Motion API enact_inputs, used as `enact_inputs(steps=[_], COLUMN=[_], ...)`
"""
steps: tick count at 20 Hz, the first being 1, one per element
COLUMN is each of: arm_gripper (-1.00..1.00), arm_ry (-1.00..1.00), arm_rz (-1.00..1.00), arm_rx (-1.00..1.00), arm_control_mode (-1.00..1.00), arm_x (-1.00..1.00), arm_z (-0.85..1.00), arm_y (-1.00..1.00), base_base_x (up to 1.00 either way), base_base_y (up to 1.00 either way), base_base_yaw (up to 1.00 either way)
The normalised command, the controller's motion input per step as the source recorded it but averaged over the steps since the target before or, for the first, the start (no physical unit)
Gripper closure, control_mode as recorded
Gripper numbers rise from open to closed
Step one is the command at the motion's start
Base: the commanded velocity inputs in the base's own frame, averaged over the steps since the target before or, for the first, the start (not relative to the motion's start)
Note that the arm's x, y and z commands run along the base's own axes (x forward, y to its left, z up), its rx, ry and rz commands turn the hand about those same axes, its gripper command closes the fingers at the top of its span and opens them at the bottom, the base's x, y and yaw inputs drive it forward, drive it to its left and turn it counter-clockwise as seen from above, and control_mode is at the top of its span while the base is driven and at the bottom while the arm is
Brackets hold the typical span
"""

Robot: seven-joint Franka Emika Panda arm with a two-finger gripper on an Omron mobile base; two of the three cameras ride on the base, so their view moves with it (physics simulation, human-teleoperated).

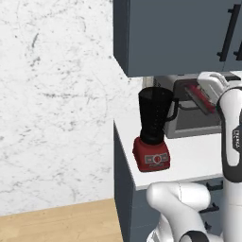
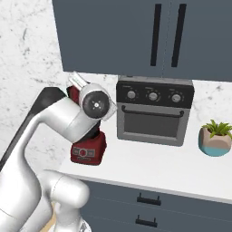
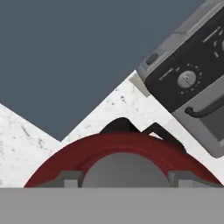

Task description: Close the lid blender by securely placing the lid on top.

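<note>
The blender [image 1: 153,118] stands near the counter's left end, a dark open-mouthed jar on a red base [image 2: 88,152]. The lid [image 1: 196,93], a red disc with a grey knob [image 3: 124,168], hangs tilted in the air to the right of the jar's mouth, at about its height. My gripper [image 1: 208,92] is shut on it, and the fingertips [image 3: 65,179] flank the knob. In the hand view the lid [image 3: 118,151] lies along the bottom, with the jar's dark rim [image 3: 120,126] just beyond it. My arm hides the jar in the right base view, where a sliver of the lid [image 2: 72,94] shows beside the gripper [image 2: 78,84].
A black-and-silver toaster oven [image 2: 154,111] stands right behind the blender and the held lid. Dark wall cabinets [image 2: 136,36] hang low overhead. A potted plant [image 2: 215,138] sits at the far right of the white counter [image 2: 149,167], whose left edge [image 1: 124,156] lies close to the blender.
</note>
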Motion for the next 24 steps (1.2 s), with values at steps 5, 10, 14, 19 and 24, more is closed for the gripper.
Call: enact_inputs(steps=[5,10,14,19,24], arm_gripper=[1.00,1.00,1.00,1.00,1.00], arm_ry=[0.12,0.17,0.09,0.07,0.08], arm_rz=[-0.01,-0.12,-0.05,-0.04,-0.03], arm_rx=[-0.21,-0.35,-0.37,-0.25,-0.08], arm_control_mode=[-1.00,-1.00,-1.00,-1.00,-1.00], arm_x=[0.11,0.17,0.03,0.08,0.36], arm_z=[1.00,0.50,-0.03,-0.12,-0.02], arm_y=[0.99,0.72,0.27,-0.02,-0.29], base_base_x=[0.00,0.00,0.00,0.00,0.00], base_base_y=[0.00,0.00,0.00,0.00,0.00], base_base_yaw=[0.00,0.00,0.00,0.00,0.00])
